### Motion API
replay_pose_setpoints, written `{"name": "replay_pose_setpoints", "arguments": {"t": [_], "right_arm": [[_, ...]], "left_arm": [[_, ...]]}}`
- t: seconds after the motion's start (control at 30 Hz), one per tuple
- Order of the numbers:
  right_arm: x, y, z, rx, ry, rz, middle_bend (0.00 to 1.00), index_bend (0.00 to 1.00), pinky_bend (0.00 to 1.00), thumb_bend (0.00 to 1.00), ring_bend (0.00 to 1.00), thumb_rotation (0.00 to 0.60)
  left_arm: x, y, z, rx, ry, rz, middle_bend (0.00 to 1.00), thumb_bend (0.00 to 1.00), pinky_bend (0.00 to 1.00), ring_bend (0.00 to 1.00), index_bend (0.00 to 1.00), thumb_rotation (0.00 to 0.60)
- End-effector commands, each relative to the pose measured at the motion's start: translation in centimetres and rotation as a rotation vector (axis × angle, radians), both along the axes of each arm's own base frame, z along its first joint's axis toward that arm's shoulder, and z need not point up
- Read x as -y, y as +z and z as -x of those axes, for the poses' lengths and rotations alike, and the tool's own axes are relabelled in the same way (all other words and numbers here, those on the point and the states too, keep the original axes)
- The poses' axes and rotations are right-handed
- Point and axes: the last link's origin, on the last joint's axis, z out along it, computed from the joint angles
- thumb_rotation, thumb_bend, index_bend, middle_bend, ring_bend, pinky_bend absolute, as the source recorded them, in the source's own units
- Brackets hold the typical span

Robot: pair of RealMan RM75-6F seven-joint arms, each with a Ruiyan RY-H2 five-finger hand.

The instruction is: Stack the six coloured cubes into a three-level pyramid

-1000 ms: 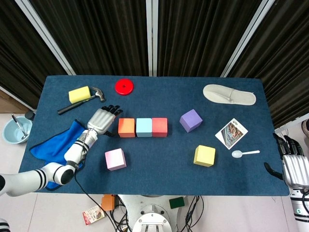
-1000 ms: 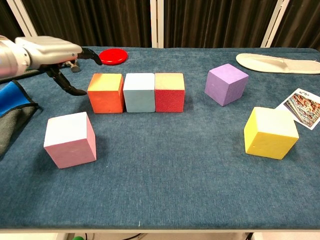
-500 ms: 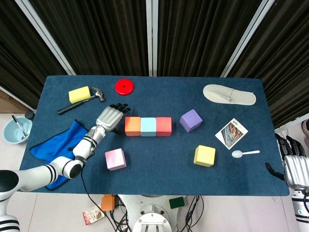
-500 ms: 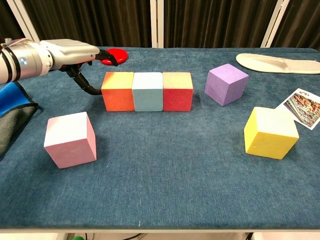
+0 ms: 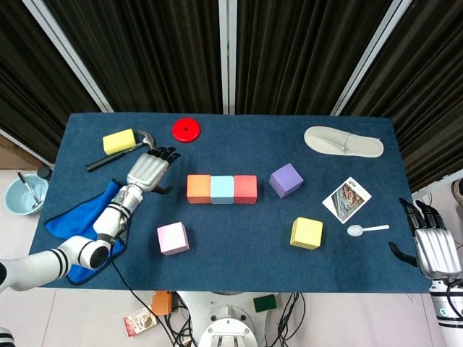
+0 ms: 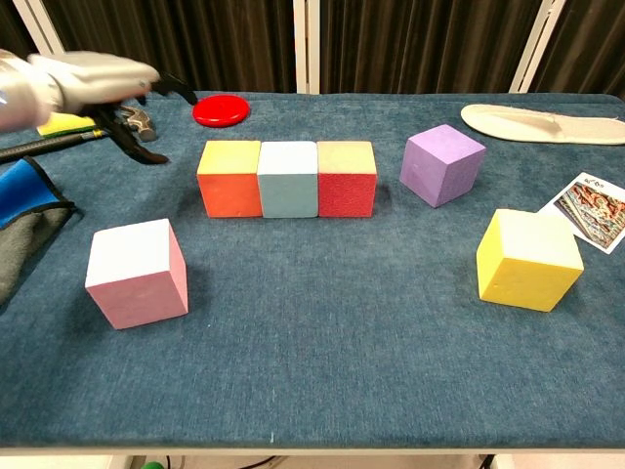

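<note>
While the orange cube (image 5: 198, 189), light blue cube (image 5: 222, 189) and red cube (image 5: 245, 189) touch in a row whose long axis runs left to right across the table (image 5: 239, 238), the pink cube (image 5: 173, 238), yellow cube (image 5: 307, 233) and purple cube (image 5: 286, 180) sit apart. The left hand (image 5: 147, 171) hovers left of the row, fingers spread, holding nothing. The right hand (image 5: 427, 246) hangs off the table's edge, fingers apart.
</note>
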Motion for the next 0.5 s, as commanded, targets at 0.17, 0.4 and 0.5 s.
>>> {"name": "replay_pose_setpoints", "arguments": {"t": [0.17, 0.4, 0.5], "right_arm": [[3.6, -0.5, -3.0, -0.005, 0.125, -0.111, 0.16, 0.06, 0.12, 0.20, 0.06, 0.600], [10.1, -2.3, -7.8, -0.096, 0.256, -0.269, 0.18, 0.07, 0.12, 0.18, 0.07, 0.600], [11.2, -3.8, -10.1, -0.103, 0.304, -0.348, 0.19, 0.08, 0.13, 0.18, 0.07, 0.600]], "left_arm": [[4.2, 4.7, 2.4, 0.072, 0.010, -0.083, 0.08, 0.21, 0.21, 0.10, 0.14, 0.529], [7.8, 6.0, 3.5, 0.097, 0.025, -0.096, 0.08, 0.21, 0.21, 0.10, 0.14, 0.522], [9.0, 6.0, 4.1, 0.085, 0.029, -0.093, 0.08, 0.21, 0.21, 0.10, 0.14, 0.530]]}}
